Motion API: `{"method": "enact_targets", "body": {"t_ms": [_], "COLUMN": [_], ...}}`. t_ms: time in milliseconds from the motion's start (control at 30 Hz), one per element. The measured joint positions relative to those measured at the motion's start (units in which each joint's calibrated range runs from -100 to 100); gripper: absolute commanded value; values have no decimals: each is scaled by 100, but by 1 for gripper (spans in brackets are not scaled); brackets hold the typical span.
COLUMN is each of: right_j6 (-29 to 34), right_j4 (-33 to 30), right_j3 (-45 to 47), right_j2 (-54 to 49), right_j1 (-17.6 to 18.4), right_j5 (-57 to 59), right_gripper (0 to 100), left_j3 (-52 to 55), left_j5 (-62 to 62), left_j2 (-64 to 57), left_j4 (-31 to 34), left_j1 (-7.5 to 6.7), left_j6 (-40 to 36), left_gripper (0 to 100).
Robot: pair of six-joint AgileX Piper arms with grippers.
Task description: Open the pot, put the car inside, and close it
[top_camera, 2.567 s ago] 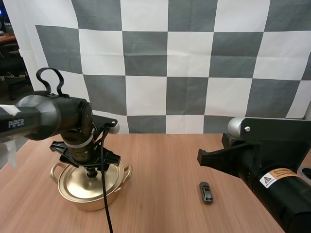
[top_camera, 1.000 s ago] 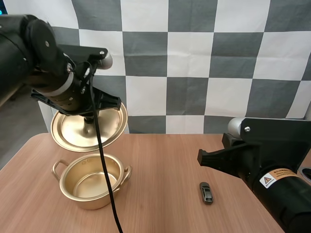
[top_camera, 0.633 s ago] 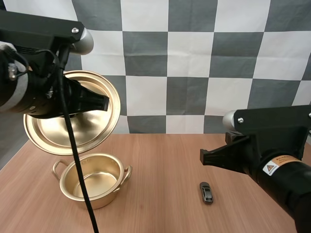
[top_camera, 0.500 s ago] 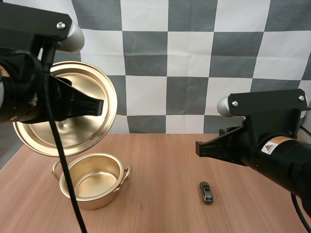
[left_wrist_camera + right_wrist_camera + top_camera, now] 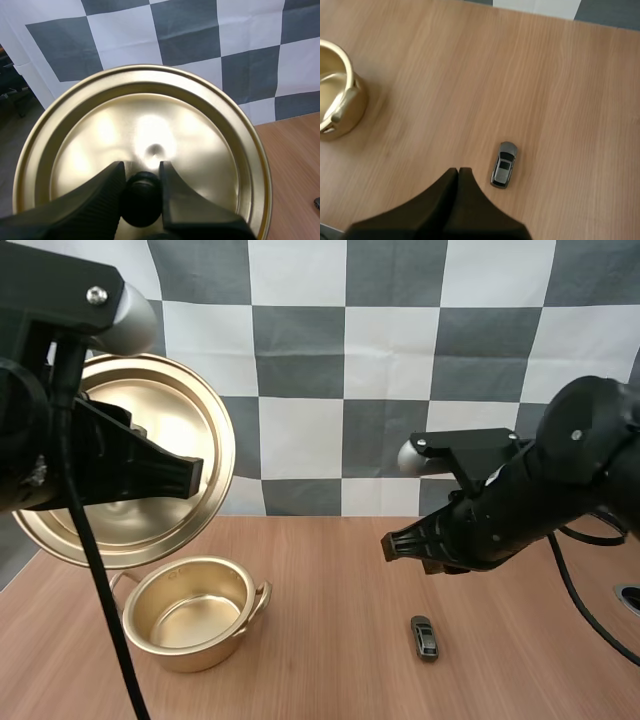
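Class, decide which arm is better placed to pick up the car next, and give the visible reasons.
Right. The right gripper, closed and empty, hangs close beside the car. The left gripper is clamped on the knob of the lid, held up off the open pot.

The pot [image 5: 200,652] is set on the desk [image 5: 330,575], at the left. The lid [image 5: 178,418] is held tilted above it, clear of the rim, by the left gripper [image 5: 141,170]. The car [image 5: 424,636] is found well to the right, apart, with the right gripper [image 5: 457,173] above the desk near it.
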Motion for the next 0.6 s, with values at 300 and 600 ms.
{"method": "enact_targets", "body": {"t_ms": [300,600], "right_j6": [-176,-610], "right_j4": [-209,-371], "right_j3": [0,0], "right_j2": [908,908], "right_j1": [0,0], "right_j5": [18,18], "right_gripper": [0,97], "left_j3": [0,0], "left_j5": [0,0], "left_j2": [0,0], "left_j4": [0,0], "left_j1": [0,0], "left_j6": [37,37], "left_gripper": [0,0]}}
